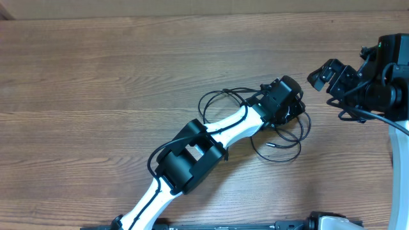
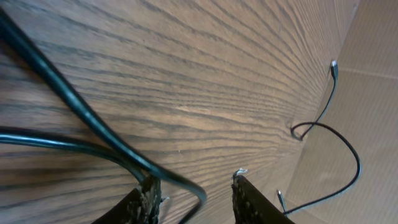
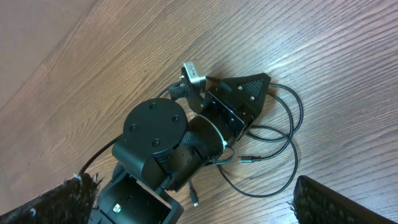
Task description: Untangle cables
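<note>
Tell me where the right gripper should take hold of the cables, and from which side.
Probably the bare outer arc of the cables, on the side facing the right gripper. It lies flat on the table, clear of the left gripper, so come straight down from above, jaws straddling the cord.

Robotics lab bench: a white-and-black left arm [image 1: 233, 124] and right arm [image 1: 383, 83] stand at a wood-grain desk [image 1: 96, 96], tan board [image 2: 373, 74] alongside.
</note>
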{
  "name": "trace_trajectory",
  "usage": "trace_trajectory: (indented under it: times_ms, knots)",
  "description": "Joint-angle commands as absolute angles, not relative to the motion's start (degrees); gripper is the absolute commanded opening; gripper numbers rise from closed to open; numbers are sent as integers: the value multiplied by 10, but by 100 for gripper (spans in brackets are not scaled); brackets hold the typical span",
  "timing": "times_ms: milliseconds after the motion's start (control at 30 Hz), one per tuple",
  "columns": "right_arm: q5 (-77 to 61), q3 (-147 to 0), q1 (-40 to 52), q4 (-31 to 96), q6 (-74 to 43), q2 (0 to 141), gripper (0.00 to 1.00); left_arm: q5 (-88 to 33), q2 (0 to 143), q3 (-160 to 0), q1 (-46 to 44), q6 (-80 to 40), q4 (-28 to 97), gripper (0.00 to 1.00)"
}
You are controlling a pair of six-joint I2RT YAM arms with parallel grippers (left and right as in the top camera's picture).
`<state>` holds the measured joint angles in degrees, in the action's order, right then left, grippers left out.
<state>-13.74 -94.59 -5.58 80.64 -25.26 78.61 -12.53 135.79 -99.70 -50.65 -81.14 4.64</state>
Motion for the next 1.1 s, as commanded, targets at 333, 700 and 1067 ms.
trace_trajectory:
  times_ms: [333, 700, 1067]
  knots:
    - [-138, -952, -55, 805, -253, 788, 100, -118, 1366, -1003, -511, -813, 72, 43]
    - [-138, -952, -55, 805, -253, 788, 100, -95, 1416, -1003, -520, -796, -33, 6]
    - [-138, -952, -55, 805, -253, 788, 100, -253, 1343, -1005, -436, -525, 5, 4]
